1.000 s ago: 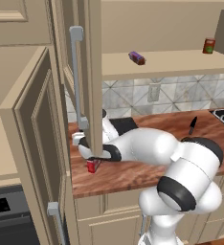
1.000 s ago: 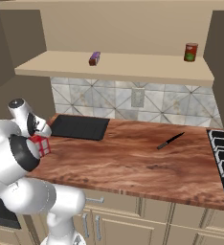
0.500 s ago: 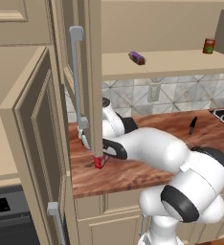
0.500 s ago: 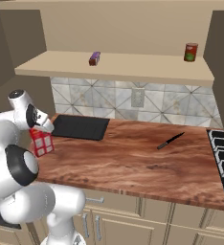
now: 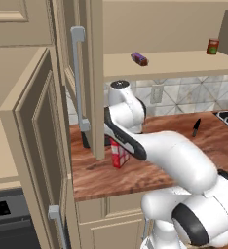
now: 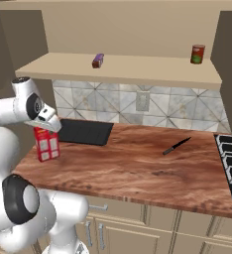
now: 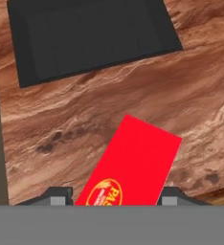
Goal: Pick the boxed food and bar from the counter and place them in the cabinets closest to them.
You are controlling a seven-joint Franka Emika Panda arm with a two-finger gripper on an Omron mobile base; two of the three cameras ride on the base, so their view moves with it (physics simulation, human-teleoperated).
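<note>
**Red box between the jaws**

Gripper (image 7: 112,197) straddled the boxed food (image 6: 47,144), a fingertip on each side; a firm grip could not be confirmed. Box stood upright on the counter (image 6: 138,171), just beside the black tray (image 6: 85,132). Bar (image 6: 98,60) lay on the cabinet shelf (image 6: 138,69) above the tray.

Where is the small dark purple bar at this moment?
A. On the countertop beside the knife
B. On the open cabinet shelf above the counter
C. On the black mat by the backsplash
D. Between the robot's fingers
B: the purple bar lies on the tan cabinet shelf, well above the wood-grain counter, where the black knife and the red box are.
</note>
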